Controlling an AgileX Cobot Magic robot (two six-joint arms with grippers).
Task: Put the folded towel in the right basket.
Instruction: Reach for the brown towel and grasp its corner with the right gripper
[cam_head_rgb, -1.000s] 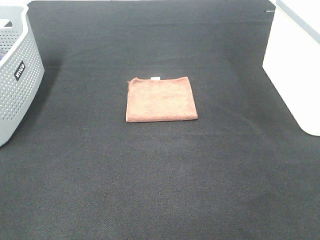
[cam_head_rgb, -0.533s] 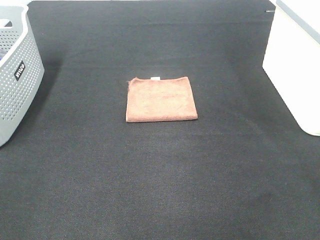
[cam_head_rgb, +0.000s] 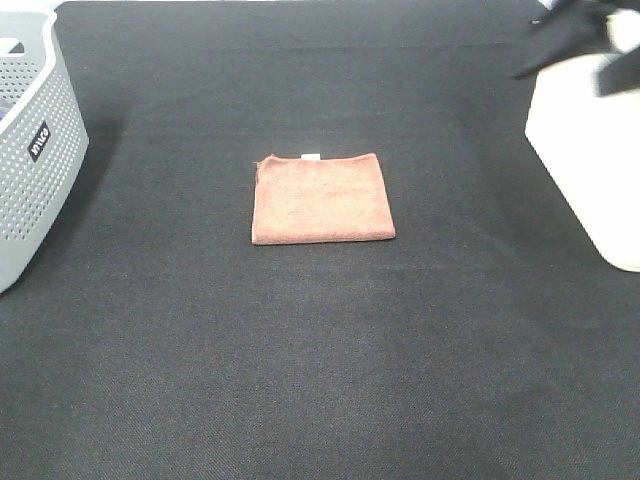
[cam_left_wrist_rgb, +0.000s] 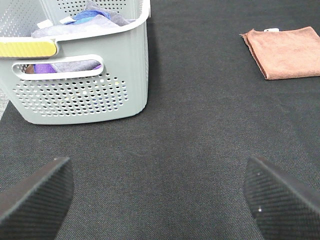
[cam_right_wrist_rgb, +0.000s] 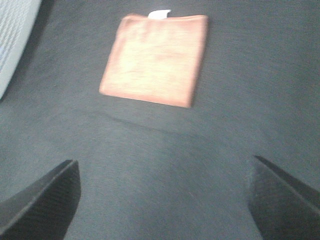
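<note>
Black counter, grey basket far left, white right basket far right. Folded towel lies flat mid-counter between them. Right pincer and left pincer are both spread wide and empty, with the towel well apart from each.

- Surface: black textured mat.
- Folded towel: brown, lying flat at centre.
- Grey perforated basket: standing at far left edge.
- White basket: standing at far right edge.

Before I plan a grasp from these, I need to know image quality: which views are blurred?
Right wrist view: blurred throughout, towel edges smeared. Left wrist view: sharp, grey basket holes crisp. Exterior high view: towel sharp, right arm a dark smear at top right.
</note>
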